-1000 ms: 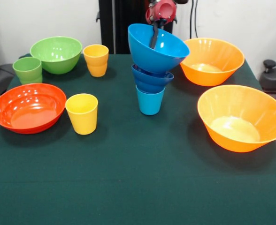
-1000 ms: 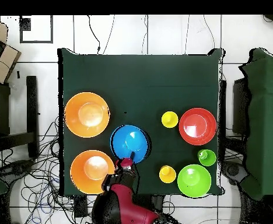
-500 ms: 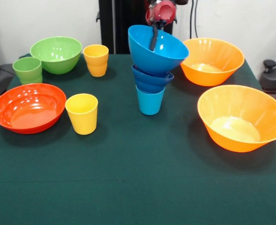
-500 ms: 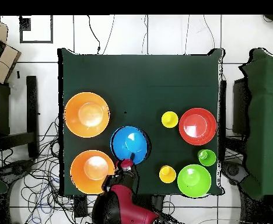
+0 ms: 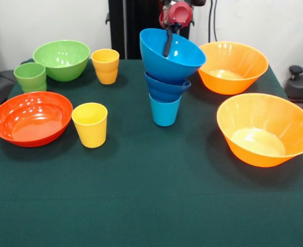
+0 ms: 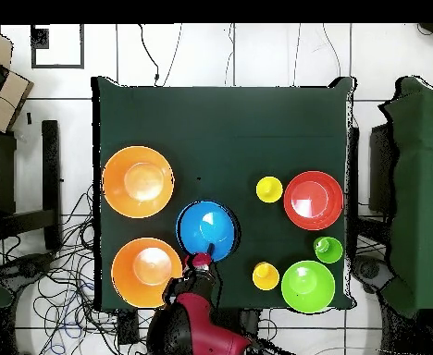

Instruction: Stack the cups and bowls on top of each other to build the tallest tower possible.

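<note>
The tower stands mid-table: a light blue cup (image 5: pixel 164 111), a dark blue bowl (image 5: pixel 164 88) on it, and a medium light blue bowl (image 5: pixel 174 64) tilted on top. From overhead only the top bowl (image 6: pixel 207 226) shows. My gripper (image 5: pixel 166 50) comes down from above and is shut on that bowl's far rim, one dark finger inside it. It also shows in the overhead view (image 6: pixel 202 260). Loose pieces: two yellow cups (image 5: pixel 90 124) (image 5: pixel 105 66), a green cup (image 5: pixel 30 77), a green bowl (image 5: pixel 62 60), a red-orange bowl (image 5: pixel 32 118) and two orange bowls (image 5: pixel 233 67) (image 5: pixel 266 128).
The dark green table (image 5: pixel 151 195) carries everything. In the overhead view the orange bowls (image 6: pixel 138 181) (image 6: pixel 146 272) lie left of the tower, and the red-orange bowl (image 6: pixel 314 200), green bowl (image 6: pixel 307 286) and cups lie right. Cables lie on the floor around the table.
The tilted light blue bowl has shifted very slightly with my gripper. Everything else stays where it was.
</note>
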You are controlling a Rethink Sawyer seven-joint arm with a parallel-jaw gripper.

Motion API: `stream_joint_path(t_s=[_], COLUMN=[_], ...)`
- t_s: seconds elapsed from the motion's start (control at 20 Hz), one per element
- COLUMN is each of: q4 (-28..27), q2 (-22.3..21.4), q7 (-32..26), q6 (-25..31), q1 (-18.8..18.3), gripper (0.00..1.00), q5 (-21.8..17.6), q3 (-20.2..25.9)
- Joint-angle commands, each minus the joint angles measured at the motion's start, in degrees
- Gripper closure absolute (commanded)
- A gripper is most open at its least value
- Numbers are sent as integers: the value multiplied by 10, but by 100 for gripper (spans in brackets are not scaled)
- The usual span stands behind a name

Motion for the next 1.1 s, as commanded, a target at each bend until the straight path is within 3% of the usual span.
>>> stream_joint_path(t_s=[0.05,1.1], q4=[-25,-33], q2=[19,53], q7=[150,146], q6=[-32,-67], q1=[-13,-18], gripper=[100,100], q5=[-1,1], q3=[29,33])
